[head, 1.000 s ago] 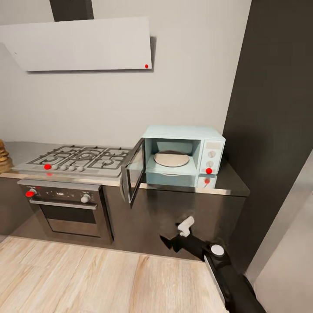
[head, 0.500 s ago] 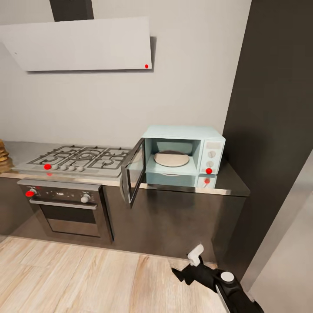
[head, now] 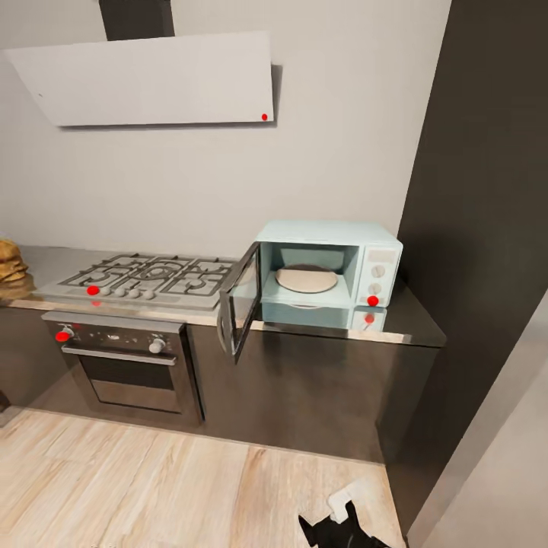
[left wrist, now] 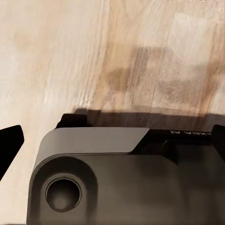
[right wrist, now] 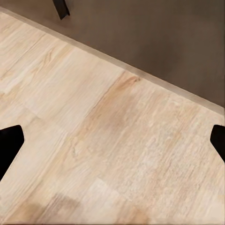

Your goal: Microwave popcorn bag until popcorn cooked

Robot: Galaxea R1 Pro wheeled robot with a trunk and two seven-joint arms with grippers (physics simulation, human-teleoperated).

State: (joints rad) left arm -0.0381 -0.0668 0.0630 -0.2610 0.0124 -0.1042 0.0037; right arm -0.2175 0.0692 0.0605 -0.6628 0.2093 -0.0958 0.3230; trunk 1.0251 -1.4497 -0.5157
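The mint-blue microwave [head: 329, 265] stands on the glossy dark slab [head: 415, 323] with its door [head: 240, 304] swung open and a round turntable [head: 306, 278] bare inside. A golden-tan lumpy thing [head: 12, 269] lies on the light-grey countertop [head: 46, 262] at the left edge of the head view, cut off; I cannot tell whether it is the popcorn bag. My right gripper [head: 339, 525] [right wrist: 112, 140] hangs low over the wooden floor, open and empty. The left gripper [left wrist: 112, 140] is open over the floor, above my grey base [left wrist: 122, 183].
A gas hob [head: 148, 275] sits left of the microwave with a steel oven [head: 125, 365] below it and a white slanted hood [head: 152, 80] above. A tall dark cabinet [head: 487, 228] stands at the right. Light wooden floor [head: 152, 487] spreads in front.
My right arm has dropped from in front of the cabinet to the bottom edge of the head view. The camera has shifted slightly, so the kitchen sits a little further right.
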